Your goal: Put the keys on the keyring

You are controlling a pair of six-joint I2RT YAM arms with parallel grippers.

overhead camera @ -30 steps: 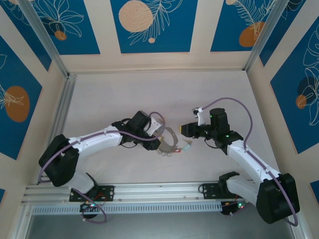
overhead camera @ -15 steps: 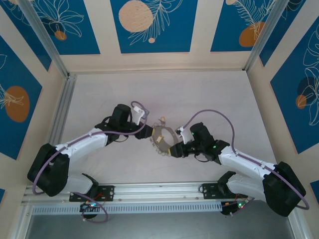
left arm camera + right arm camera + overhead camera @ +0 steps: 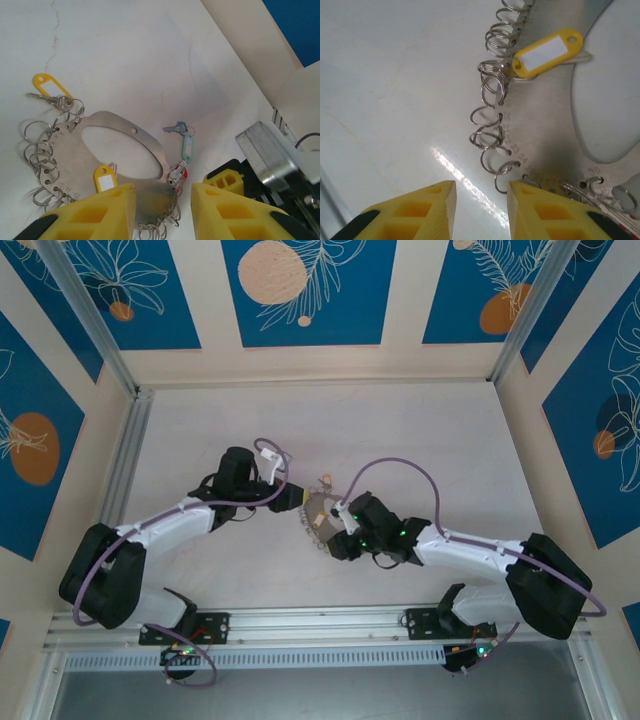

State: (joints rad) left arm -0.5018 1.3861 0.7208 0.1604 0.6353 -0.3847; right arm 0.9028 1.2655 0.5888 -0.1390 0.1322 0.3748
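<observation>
Table (image 3: 420, 430), both arms meeting near its middle. The keyring (image 3: 318, 512) lies flat there. In the top view it sits just lower right of the left gripper (image 3: 163, 189) and just upper left of the right gripper (image 3: 481, 187), so it is between the two and close to both.

In the left wrist view the ring's long axis runs from upper left to lower right of the frame. Its lower rim reaches into the gap between the left fingers, which stand apart and pinch nothing. The right fingers are likewise spread over bare table, with the fringe of split rings (image 3: 490, 130) just above and to the right of their tips.

Of the keys, one yellow key (image 3: 48, 87) sits at the ring's upper-left end and a second yellow tag (image 3: 104, 178) lies on the plate. The teal key (image 3: 187, 146) and red key (image 3: 181, 174) lie at the right rim, nearest the right arm. Whether those two are threaded on cannot be told.
</observation>
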